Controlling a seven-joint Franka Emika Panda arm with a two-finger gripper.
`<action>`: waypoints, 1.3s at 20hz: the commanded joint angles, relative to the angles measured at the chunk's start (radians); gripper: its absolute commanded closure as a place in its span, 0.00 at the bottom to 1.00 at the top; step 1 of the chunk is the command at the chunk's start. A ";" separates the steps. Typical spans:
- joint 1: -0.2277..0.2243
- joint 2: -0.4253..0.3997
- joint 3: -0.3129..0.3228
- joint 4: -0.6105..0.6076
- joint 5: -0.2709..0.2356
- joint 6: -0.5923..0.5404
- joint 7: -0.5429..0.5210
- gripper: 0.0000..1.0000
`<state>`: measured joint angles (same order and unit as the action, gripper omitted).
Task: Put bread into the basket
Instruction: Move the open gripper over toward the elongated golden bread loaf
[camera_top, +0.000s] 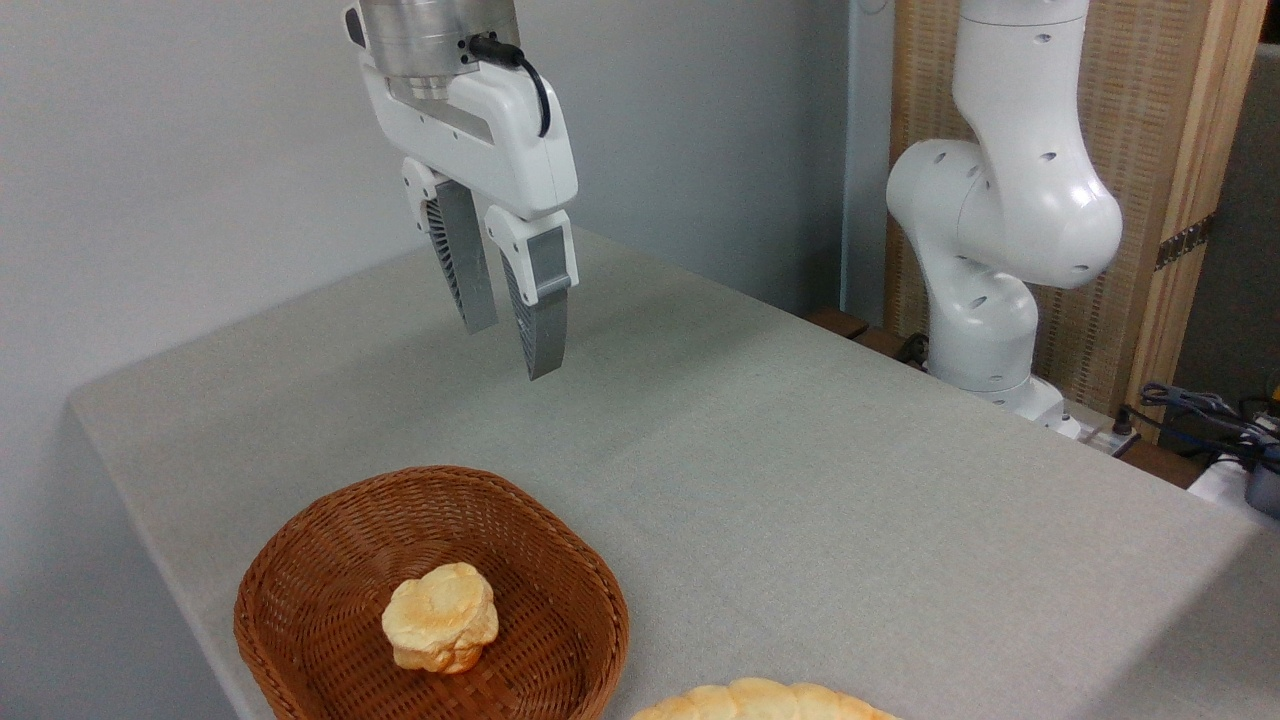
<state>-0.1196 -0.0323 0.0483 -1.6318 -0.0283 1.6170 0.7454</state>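
Your gripper (512, 338) hung high over the far part of the table (800, 480), well clear of the cloth and well apart from anything on it. Its two grey ribbed fingers (540, 310) pointed downward with a wide gap between them, so the pincer stood fully open and held nothing. Behind it, at the right, your arm's white base (1000, 250) rose from the table's far edge in front of a wooden panel (1170, 150).

The bread (765, 702) lay at the very bottom edge of the view, on the table just right of the basket (300, 580). Only its lumpy golden top showed; the rest was cut off by the frame, so you could not have judged from here whether it touched the basket's rim, though it looked to lie just beside it.

The basket sat at the near left corner of the table. Inside it, near the middle, rested a small round knobbly bun (441, 617), pale gold with browner patches. The long loaf was outside the basket.
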 joint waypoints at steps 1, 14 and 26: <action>-0.003 -0.012 0.022 -0.002 -0.004 -0.014 0.019 0.00; -0.002 -0.015 0.036 -0.016 -0.004 -0.012 0.020 0.00; 0.023 -0.087 0.156 -0.235 0.013 0.177 0.504 0.00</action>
<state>-0.0910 -0.0888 0.1542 -1.8031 -0.0277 1.7447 1.1104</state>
